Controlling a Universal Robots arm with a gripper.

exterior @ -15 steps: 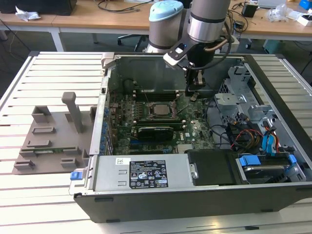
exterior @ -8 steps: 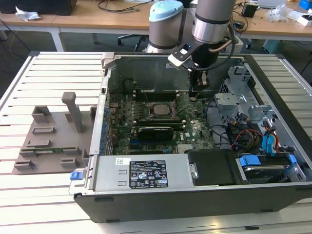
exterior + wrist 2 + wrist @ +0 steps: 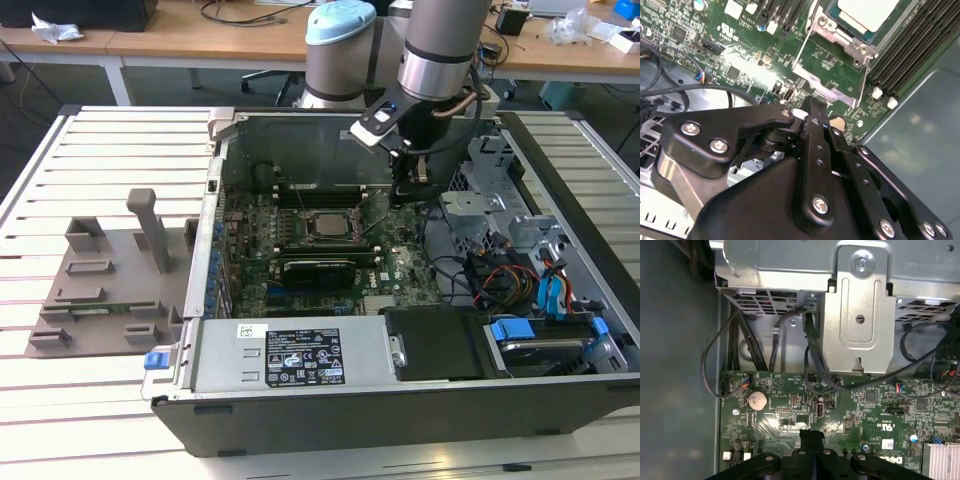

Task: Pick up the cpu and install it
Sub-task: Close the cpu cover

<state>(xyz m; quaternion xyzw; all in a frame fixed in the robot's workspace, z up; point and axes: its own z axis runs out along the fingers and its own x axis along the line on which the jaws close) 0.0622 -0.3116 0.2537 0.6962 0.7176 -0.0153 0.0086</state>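
The cpu runs off the second wrist view's edge. In the exterior view the gripper, between two and three o'clock from it, seems too small to make out its tips.

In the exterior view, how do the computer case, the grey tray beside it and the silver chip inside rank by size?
1. computer case, largest by far
2. grey tray
3. cpu, the silver chip, clearly smallest

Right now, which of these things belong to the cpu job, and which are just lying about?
Job: cpu, lying in the socket frame; gripper, shut and empty.
Lying about: grey fixture block; coin battery; blue-tabbed drive bay; black cables.
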